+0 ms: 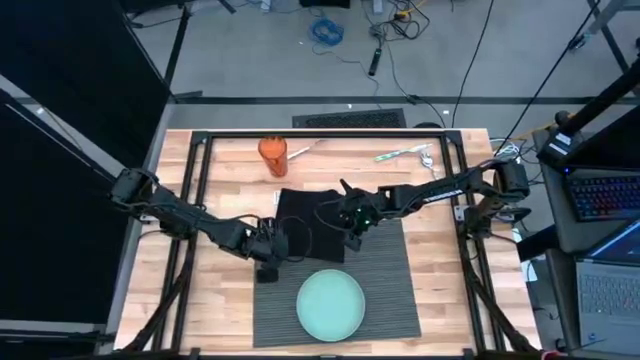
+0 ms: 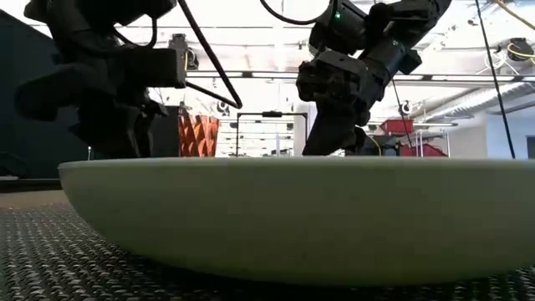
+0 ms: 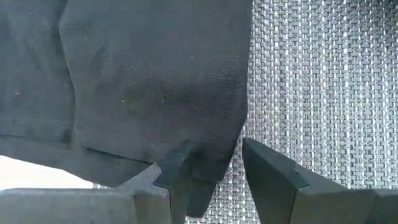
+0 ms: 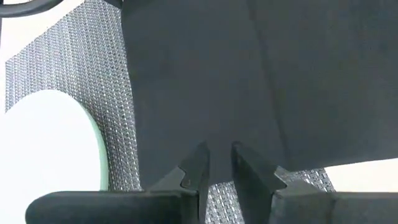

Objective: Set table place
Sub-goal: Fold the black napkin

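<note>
Plate [image 1: 331, 304] on placemat [image 1: 390, 270] front; napkin [image 1: 305, 225] behind.

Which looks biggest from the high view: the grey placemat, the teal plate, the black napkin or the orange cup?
1. Grey placemat, clearly the biggest.
2. Teal plate and black napkin: about alike, and the grippers hide part of the napkin, so I won't rank them.
3. Orange cup, the smallest.

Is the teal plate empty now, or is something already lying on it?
Empty. From above, the plate shows an unbroken pale teal face on the placemat; the black napkin lies apart from it, under both grippers.
</note>
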Tool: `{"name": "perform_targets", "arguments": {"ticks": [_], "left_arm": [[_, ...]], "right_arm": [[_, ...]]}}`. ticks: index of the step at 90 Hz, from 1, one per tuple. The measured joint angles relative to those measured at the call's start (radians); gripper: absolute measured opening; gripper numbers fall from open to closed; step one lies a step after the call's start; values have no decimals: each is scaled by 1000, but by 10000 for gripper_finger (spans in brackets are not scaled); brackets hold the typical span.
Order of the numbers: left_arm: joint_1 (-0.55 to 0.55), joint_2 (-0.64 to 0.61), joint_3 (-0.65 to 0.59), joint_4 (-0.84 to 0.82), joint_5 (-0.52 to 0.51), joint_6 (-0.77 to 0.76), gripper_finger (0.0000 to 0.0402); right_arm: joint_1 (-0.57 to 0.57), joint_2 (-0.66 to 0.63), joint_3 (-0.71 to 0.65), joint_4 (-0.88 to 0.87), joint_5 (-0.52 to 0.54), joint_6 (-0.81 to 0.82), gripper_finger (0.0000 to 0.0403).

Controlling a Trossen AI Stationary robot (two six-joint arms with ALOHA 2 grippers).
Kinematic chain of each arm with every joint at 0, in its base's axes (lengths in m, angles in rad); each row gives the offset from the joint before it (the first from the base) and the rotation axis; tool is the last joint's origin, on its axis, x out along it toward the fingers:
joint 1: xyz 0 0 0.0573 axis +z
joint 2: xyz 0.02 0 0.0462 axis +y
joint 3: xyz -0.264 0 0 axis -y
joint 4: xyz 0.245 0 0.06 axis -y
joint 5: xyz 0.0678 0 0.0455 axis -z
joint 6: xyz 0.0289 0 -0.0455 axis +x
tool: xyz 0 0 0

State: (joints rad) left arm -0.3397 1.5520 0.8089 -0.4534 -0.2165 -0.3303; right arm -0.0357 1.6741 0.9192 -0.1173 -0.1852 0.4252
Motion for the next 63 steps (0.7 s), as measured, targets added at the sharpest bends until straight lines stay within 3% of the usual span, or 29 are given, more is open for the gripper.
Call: {"name": "perform_targets", "arguments": {"ticks": [26, 51, 63], "left_arm": [[0, 49, 0, 4, 15, -1, 110], [-1, 60, 23, 0, 6, 4, 15], [-1, 60, 39, -1, 14, 4, 7]], "right_arm": [[0, 0, 0, 0, 1, 0, 52], [-2, 0, 0, -4, 1, 0, 52], [-4, 0, 0, -8, 1, 0, 52]]}}
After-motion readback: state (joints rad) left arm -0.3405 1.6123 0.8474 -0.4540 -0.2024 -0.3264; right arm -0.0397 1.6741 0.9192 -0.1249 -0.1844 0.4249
